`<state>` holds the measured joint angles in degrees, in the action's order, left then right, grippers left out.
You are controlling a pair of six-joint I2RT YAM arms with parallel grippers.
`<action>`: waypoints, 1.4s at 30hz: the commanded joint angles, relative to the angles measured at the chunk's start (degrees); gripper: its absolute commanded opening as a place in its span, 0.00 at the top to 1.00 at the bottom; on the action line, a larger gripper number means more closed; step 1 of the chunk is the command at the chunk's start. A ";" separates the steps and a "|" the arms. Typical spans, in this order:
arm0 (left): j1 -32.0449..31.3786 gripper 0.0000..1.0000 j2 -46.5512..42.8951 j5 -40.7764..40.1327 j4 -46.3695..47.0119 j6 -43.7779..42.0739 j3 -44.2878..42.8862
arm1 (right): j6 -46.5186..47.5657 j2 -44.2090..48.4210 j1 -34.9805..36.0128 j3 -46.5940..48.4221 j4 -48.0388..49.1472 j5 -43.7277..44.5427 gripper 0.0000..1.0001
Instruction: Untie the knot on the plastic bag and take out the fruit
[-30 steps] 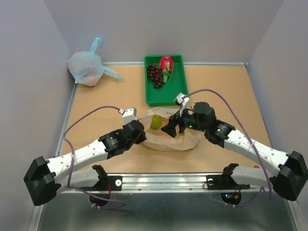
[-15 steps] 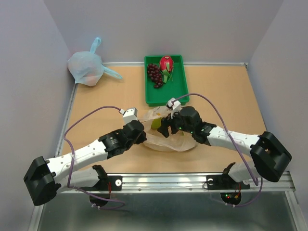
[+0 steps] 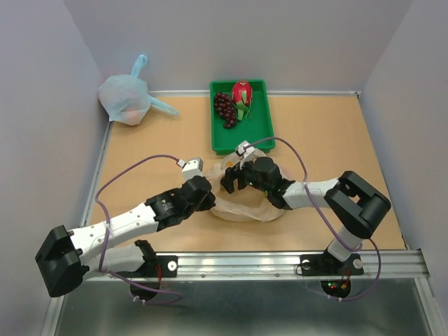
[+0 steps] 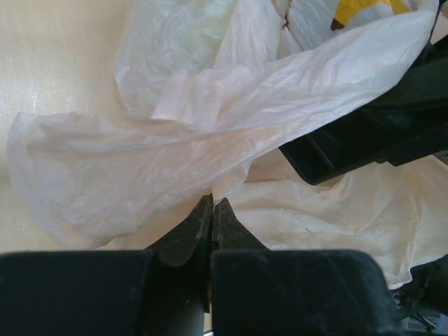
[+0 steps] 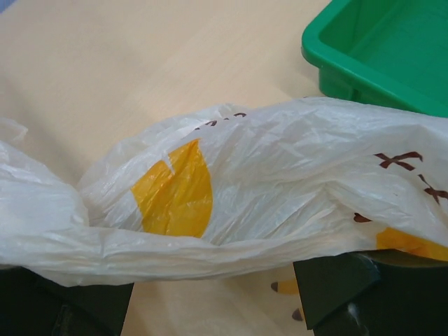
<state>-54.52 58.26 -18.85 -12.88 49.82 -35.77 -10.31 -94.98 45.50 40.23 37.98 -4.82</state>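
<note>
The plastic bag [image 3: 241, 210] lies just before the green tray [image 3: 259, 129]. The left gripper [image 4: 212, 203] is pressed together, pinching a fold of it. The right gripper [image 5: 210, 283] has its 2 fingers spread, with the bag draped over them. The dragon fruit [image 3: 242, 92] and the grapes [image 3: 225, 108] lie in the tray.

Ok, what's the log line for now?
left pincer: shut on plastic bag | right pincer: open, bag draped across it | green tray: grapes, dragon fruit
</note>
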 commanded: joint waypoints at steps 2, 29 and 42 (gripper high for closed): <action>-1.11 0.91 0.98 0.92 1.46 -0.25 -3.25 | -0.42 -2.92 0.47 -0.41 12.73 1.31 0.17; -2.70 0.91 0.01 -5.75 -3.55 -0.43 -4.66 | -3.32 6.00 0.91 -13.41 16.00 0.34 1.00; -2.08 0.91 4.31 -3.47 -0.30 -2.19 -4.58 | -0.77 33.44 0.82 -11.95 -9.55 0.34 1.00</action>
<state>-56.88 61.73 -22.31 -15.25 48.71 -38.72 -13.13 -66.17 45.84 23.38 37.95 -4.91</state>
